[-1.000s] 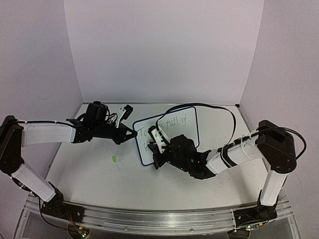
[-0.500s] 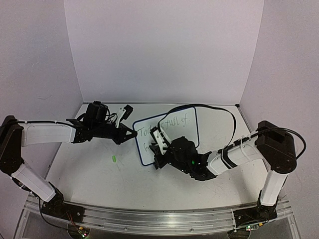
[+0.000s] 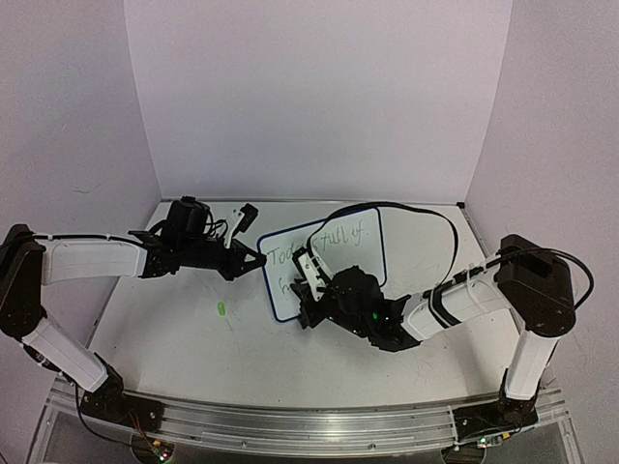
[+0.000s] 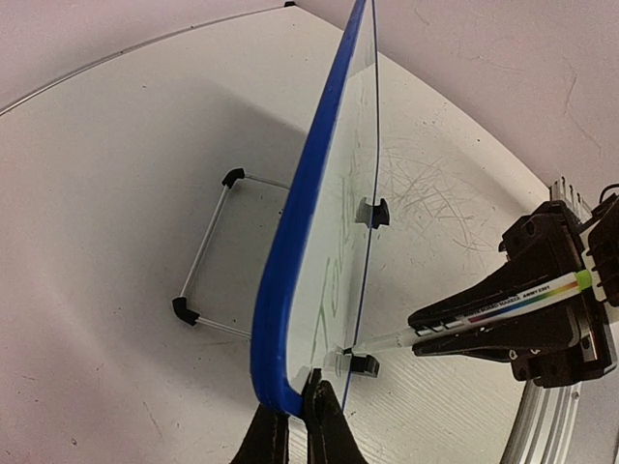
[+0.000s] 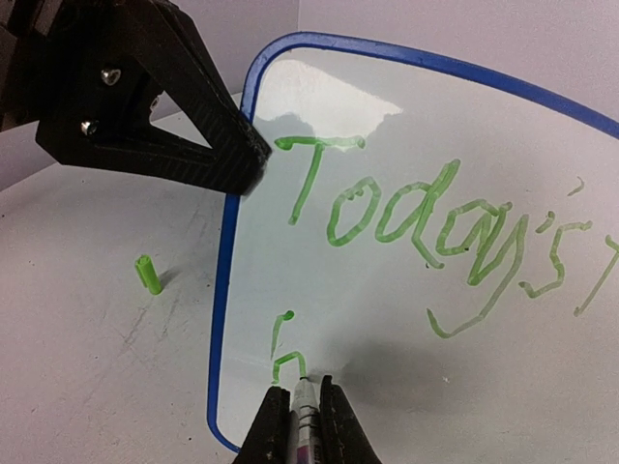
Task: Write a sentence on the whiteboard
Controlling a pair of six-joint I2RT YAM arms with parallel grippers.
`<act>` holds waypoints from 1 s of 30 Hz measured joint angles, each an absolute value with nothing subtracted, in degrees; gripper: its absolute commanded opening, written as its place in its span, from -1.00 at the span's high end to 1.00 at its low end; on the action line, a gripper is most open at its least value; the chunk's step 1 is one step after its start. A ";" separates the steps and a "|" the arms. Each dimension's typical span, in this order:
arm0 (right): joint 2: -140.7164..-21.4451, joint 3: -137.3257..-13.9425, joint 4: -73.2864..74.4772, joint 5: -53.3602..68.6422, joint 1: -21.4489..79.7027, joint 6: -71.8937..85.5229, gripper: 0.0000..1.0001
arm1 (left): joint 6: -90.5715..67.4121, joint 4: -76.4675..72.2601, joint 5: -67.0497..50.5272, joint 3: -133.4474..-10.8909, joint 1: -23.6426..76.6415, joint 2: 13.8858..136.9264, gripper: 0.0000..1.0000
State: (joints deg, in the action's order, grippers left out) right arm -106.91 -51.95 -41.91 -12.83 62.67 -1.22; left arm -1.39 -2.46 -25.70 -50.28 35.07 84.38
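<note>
The whiteboard [image 3: 363, 259] stands upright on the table, blue-framed, with small black feet [image 4: 372, 213]. My left gripper [image 3: 259, 261] is shut on its upper left edge, as the left wrist view shows [image 4: 295, 401]. Green writing [image 5: 416, 217] reads "Today's full of" on the top line, with an "h" [image 5: 287, 353] started below. My right gripper [image 5: 303, 389] is shut on a green marker [image 5: 308, 425], whose tip touches the board just right of the "h". The marker [image 4: 484, 314] also shows in the left wrist view, meeting the whiteboard [image 4: 290, 242]. My right wrist hides part of the board from above.
The green marker cap [image 3: 221, 309] lies on the table left of the board, also in the right wrist view [image 5: 148, 274]. A wire stand [image 4: 208, 246] props the board from behind. The right arm's black cable [image 3: 387, 205] arcs over the board. Walls enclose the table.
My right gripper with the marker has shifted slightly at the board's lower left. The left arm and the board have not moved.
</note>
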 measured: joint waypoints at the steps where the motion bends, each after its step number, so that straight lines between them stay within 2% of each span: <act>1: -106.91 -51.94 -41.91 -12.82 62.67 -1.21 1.00 | -1.39 -2.46 -25.69 -50.28 35.07 84.38 1.00; 30: -106.91 -51.94 -41.55 -12.51 62.58 0.38 1.00 | -1.37 -2.44 -25.53 -50.28 35.07 84.38 1.00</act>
State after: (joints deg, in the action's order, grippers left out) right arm -106.91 -51.94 -41.55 -12.51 62.58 0.38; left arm -1.37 -2.44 -25.53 -50.28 35.07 84.38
